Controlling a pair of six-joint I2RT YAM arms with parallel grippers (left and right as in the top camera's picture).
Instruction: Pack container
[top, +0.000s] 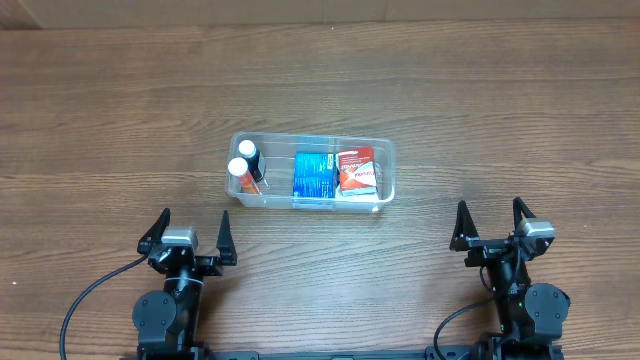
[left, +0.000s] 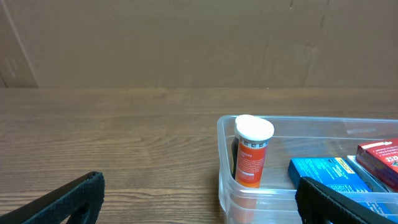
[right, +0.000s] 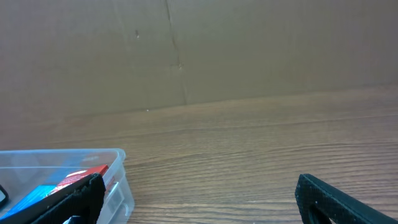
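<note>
Container (top: 388, 172) sits on the table (top: 500, 90) ahead between the arms, long axis left-right, nearer my left fingers (top: 157, 228) than right fingers (top: 460, 228); both pairs spread, empty.

The surface (top: 500, 100) is brown wood-grain board, smooth with a soft sheen. The container (top: 312, 137) is clear, glossy plastic, its walls catching light. Inside it, the front bottle (left: 251, 163) looks like smooth plastic with an orange printed label and a white, matt cap (left: 254, 128). The blue box (left: 329, 174) and the red box (left: 380, 155) look like printed card with a slight gloss. The left tool (top: 195, 220) and right tool (top: 489, 210) have fingers (left: 68, 200) of black, matt, faintly grainy material. The wall (right: 249, 50) behind looks like matt brown cardboard with creases.
</note>
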